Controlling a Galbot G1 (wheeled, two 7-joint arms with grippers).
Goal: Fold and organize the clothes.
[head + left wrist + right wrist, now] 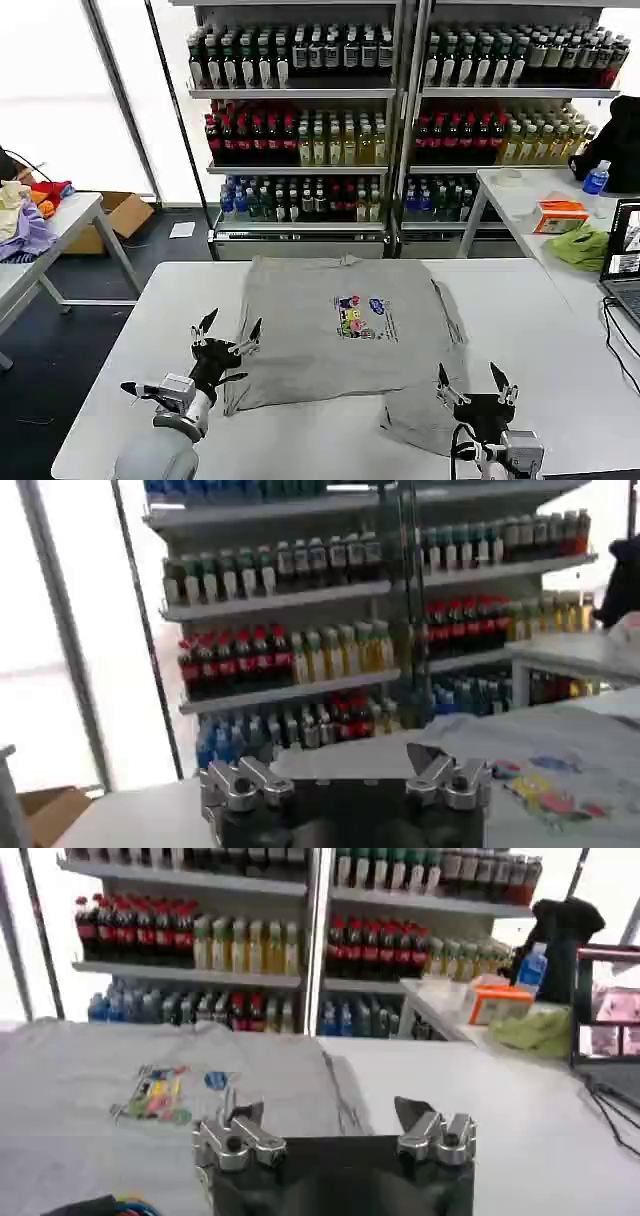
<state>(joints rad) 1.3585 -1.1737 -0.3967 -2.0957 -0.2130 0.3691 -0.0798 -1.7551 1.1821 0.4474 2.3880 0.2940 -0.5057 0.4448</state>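
A grey shirt with a small colourful chest print lies spread at the centre of a white table, its right side partly folded over. The left gripper, fingers spread open and empty, hovers at the shirt's 9 o'clock edge. The right gripper, also open and empty, hovers at about 4 o'clock, over the shirt's near right corner. Shelves of bottles stand at 12 o'clock beyond the table.
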